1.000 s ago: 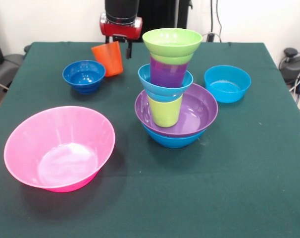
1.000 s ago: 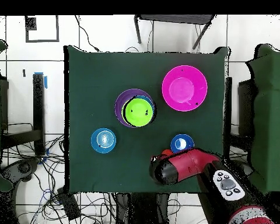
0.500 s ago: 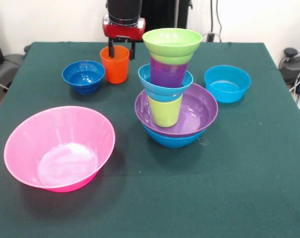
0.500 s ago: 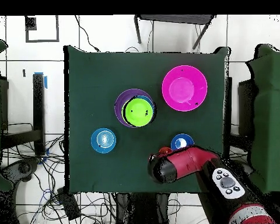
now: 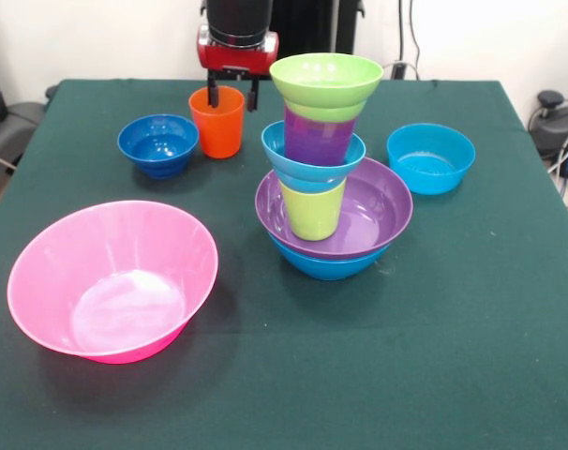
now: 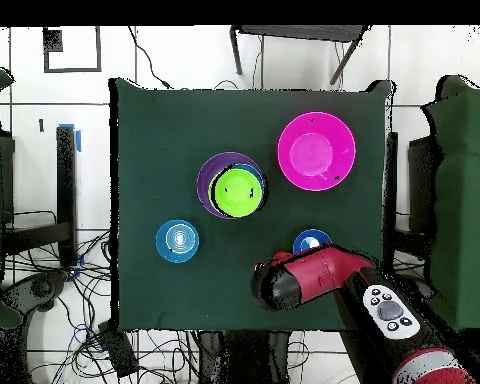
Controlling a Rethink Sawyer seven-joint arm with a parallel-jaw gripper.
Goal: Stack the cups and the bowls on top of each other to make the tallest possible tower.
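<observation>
The orange cup (image 5: 217, 121) stands upright on the bench (image 5: 434, 309), near the far edge and just beside the small dark blue bowl (image 5: 158, 143); the gripper (image 5: 231, 96) hangs over it with one finger inside the rim and the other beyond the side wall, spread, not yet clenched. The tower (image 5: 326, 159) stands close by, its lime bowl (image 5: 326, 80) on top. My judgement: close gently on the wall so the cup does not tip; lift straight up, well above the lime bowl; only then move sideways, since any brush could topple the stack; set it down centred.
</observation>
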